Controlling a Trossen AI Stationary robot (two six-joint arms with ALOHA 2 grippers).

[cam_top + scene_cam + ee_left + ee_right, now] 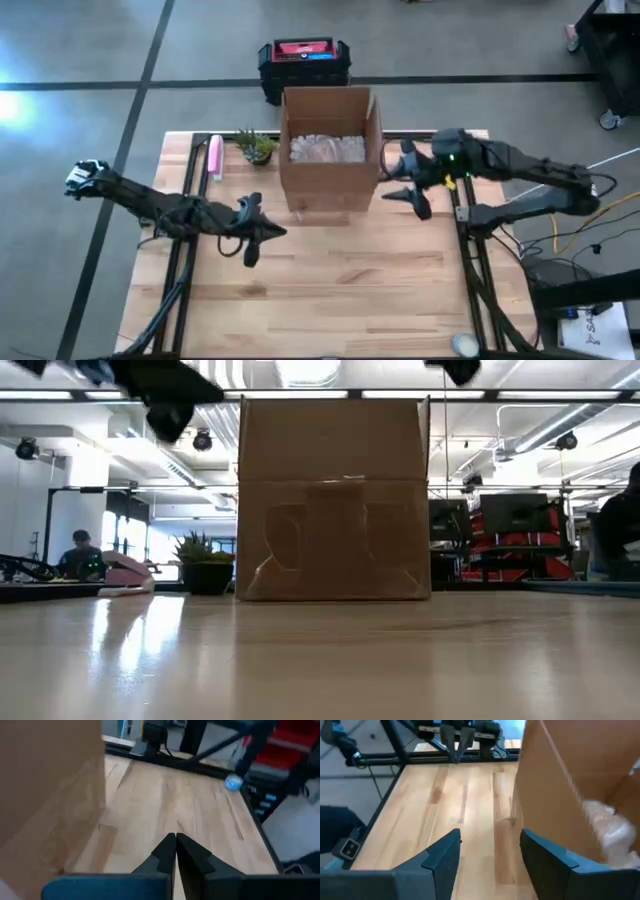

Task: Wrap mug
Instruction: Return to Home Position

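An open cardboard box (330,150) stands at the table's far middle; it fills the middle of the low view (335,500). Inside it lies a pale bubble-wrap bundle (326,148), also seen in the right wrist view (606,827). The mug itself does not show. My left gripper (268,233) hovers shut, left of and nearer than the box, with nothing in it (176,846). My right gripper (402,184) hovers open just right of the box's right wall, with nothing between its fingers (490,845).
A small potted plant (256,147) and a pink object (214,156) sit left of the box. A black and red case (303,62) lies on the floor beyond the table. A small pale ball (463,343) rests by the near right corner. Bare wood lies nearer than the box.
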